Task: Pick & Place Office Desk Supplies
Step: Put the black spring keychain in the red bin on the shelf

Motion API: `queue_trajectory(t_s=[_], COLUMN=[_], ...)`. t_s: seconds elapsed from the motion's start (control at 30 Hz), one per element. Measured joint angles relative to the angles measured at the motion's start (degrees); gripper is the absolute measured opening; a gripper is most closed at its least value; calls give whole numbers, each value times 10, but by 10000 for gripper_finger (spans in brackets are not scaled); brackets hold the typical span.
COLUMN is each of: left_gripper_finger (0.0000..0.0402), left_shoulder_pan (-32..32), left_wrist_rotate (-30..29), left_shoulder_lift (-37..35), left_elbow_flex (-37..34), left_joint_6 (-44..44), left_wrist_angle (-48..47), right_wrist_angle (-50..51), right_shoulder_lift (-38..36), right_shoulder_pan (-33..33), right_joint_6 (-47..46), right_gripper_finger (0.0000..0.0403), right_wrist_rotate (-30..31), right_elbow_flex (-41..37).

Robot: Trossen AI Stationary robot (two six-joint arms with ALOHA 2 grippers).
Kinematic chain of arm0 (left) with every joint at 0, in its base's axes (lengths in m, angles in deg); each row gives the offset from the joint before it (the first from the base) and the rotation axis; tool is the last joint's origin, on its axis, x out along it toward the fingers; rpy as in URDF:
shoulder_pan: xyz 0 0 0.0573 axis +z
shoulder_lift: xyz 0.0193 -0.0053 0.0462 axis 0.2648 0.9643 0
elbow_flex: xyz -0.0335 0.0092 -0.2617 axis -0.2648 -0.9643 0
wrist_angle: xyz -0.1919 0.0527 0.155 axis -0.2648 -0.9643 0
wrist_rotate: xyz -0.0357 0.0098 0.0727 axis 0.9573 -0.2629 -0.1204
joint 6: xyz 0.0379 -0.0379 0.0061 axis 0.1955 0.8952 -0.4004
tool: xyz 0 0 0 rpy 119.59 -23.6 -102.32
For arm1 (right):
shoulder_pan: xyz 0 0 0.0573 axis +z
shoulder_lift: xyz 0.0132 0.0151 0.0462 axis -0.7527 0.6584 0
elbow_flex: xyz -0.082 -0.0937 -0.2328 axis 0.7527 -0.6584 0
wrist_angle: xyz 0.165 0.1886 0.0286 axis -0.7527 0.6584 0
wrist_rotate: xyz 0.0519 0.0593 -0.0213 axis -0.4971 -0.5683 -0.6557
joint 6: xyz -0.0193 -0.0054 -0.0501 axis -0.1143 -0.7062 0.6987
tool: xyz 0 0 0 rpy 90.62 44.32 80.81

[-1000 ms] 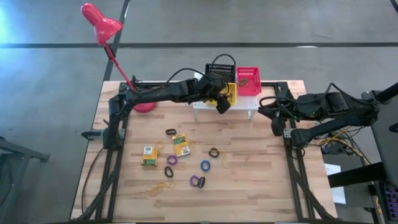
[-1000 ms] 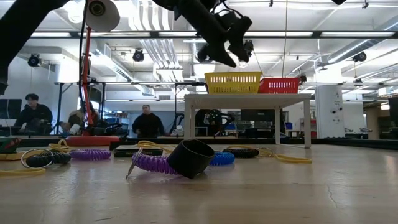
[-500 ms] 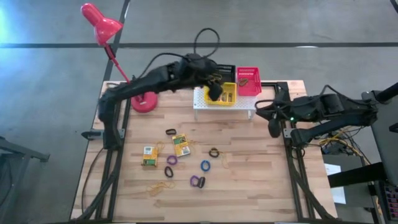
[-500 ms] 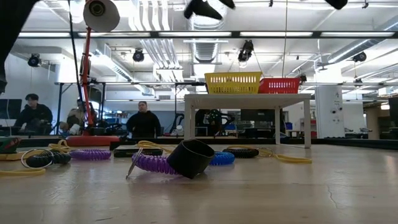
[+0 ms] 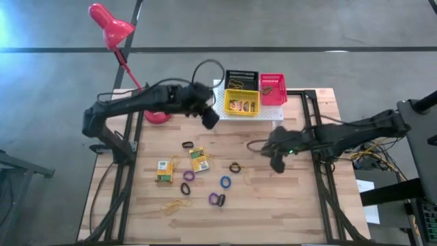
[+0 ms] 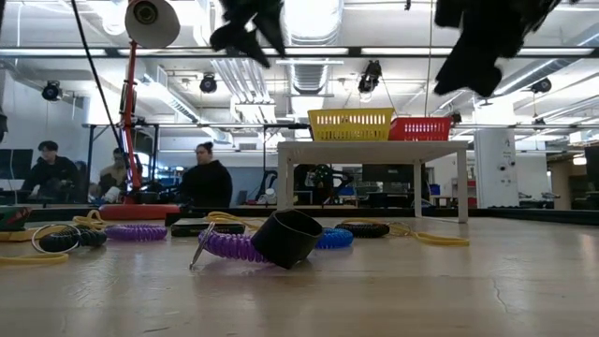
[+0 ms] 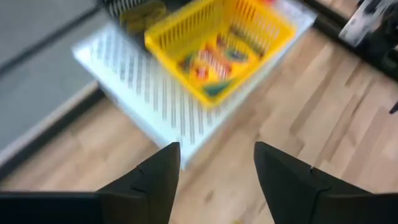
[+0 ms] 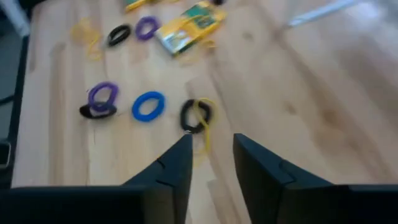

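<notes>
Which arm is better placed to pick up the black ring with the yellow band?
Probably the right. Its open end effector hangs over the table just beside that black ring, which its wrist view frames ahead. The left end effector is open too, but back near the white stand.

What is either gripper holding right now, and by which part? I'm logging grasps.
Nothing. The left gripper is open and empty near the yellow tray; the right gripper is open and empty above the rings.

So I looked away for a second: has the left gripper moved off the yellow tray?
Yes. The left gripper has pulled back from the yellow tray toward the lamp base.
</notes>
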Motion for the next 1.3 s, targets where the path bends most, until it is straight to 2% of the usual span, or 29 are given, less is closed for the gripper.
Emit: queue_trajectory(t_s=[0.17, 0.3, 0.43, 0.57, 0.83, 1.07, 1.2, 1.3], left_gripper_finger=[194, 191, 191, 190, 190, 190, 190, 190], left_shoulder_pan=[-35, -67, -91, -99, -98, -95, -91, -87], left_wrist_rotate=[2, 11, 13, 24, 43, 41, 41, 41], left_shoulder_lift=[-52, -90, -122, -153, -215, -251, -259, -264], left_elbow_flex=[-154, -259, -345, -408, -463, -465, -465, -465], left_joint_6=[84, 149, 207, 227, 217, 120, 62, 19], left_wrist_angle=[86, 151, 204, 250, 256, 259, 266, 265], right_wrist_angle=[-144, -232, -246, -236, -151, -39, 40, 100], right_shoulder_lift=[91, 188, 286, 369, 479, 535, 549, 541], right_shoulder_pan=[0, 0, 0, 0, -4, -9, -14, -17], right_joint_6=[77, 163, 209, 230, 218, 191, 168, 164], right_gripper_finger=[156, 167, 165, 153, 126, 76, 28, 17], right_wrist_rotate=[-43, -110, -125, -128, -126, -127, -130, -139], right_elbow_flex=[-40, -40, -8, 35, 146, 240, 296, 347])
